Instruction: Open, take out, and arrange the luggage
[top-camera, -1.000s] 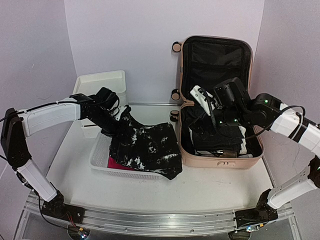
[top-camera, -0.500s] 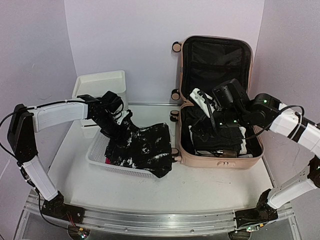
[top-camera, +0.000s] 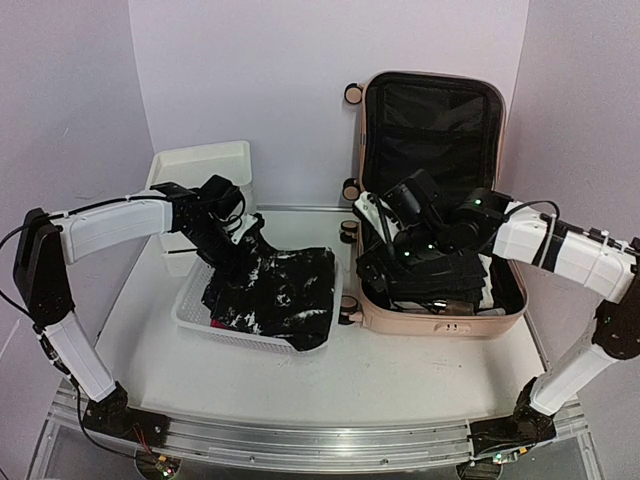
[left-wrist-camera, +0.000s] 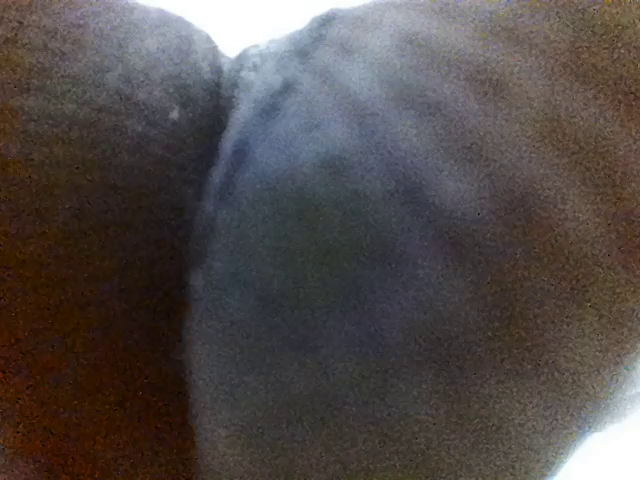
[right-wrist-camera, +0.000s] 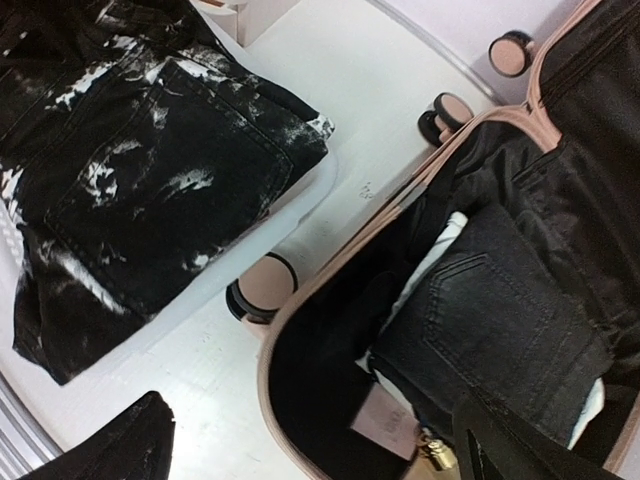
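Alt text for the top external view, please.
An open pink suitcase packed with dark clothes sits right of a white basket. The left gripper holds black-and-white jeans over the basket; the right gripper hovers open above the suitcase.

The top external camera is looking down from above and behind over the whole table (top-camera: 400, 380), the left wrist camera is pressing against blurred dark fabric (left-wrist-camera: 400, 280), and the right wrist camera is looking down closely, sharing the pink suitcase (top-camera: 430, 322) and bleach-splashed black jeans (top-camera: 280, 290).
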